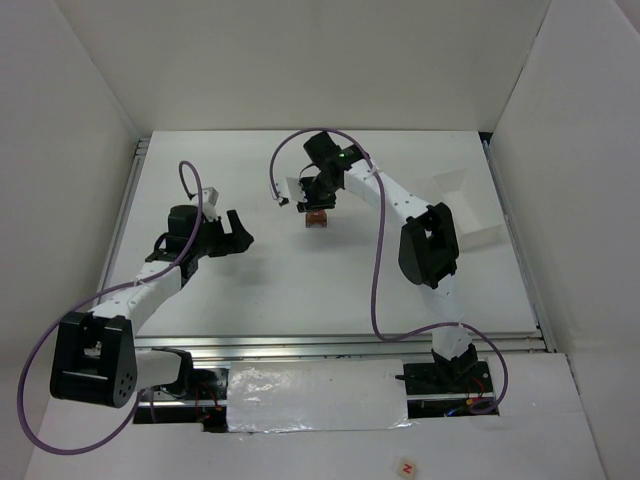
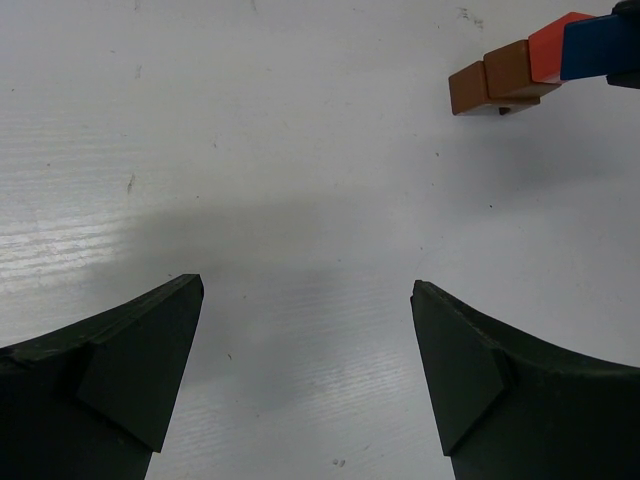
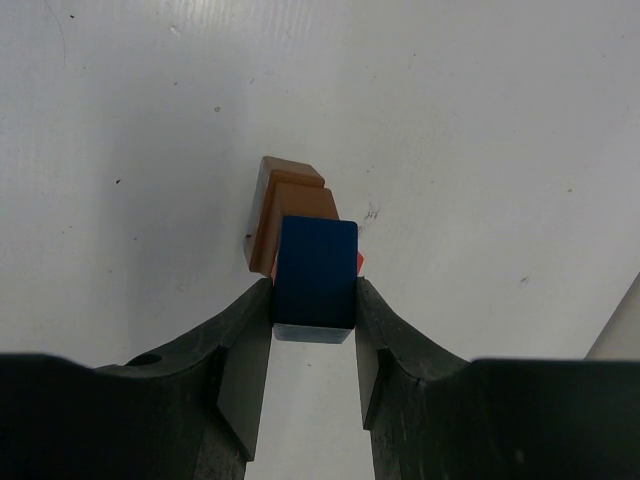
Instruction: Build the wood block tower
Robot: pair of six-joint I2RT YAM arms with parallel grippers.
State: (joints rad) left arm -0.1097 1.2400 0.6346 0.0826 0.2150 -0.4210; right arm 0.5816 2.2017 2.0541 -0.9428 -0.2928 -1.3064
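- Silvery sheet [image 1: 315, 398] lies at the near edge, between the two arm bases. A small white tag [image 1: 406, 467] with a red mark sits on the ledge in front of it.
- White table [image 1: 280, 290], matt and lightly scuffed, has metal rails along its left, right and near sides. Plain white walls close it in on three sides.
- Two arms reach over it, each trailing one of the purple cables [image 1: 377, 270].
- Left gripper [image 2: 308, 285]: fingers spread wide with nothing between them, over bare table to the left of the tower.
- Right gripper [image 3: 315, 300]: pinching the blue block [image 3: 317, 270] by its two sides.
- Wood block tower [image 1: 317, 218] stands mid-table toward the far side, directly under the right gripper.
- Counted in the tower: one blue block on top, one red cube [image 2: 552, 48] against its underside, and two brown blocks [image 2: 490, 80] below that. I cannot tell whether there are more at the base.
- One white tray [image 1: 475, 205] sits on the right side, well apart from the tower.
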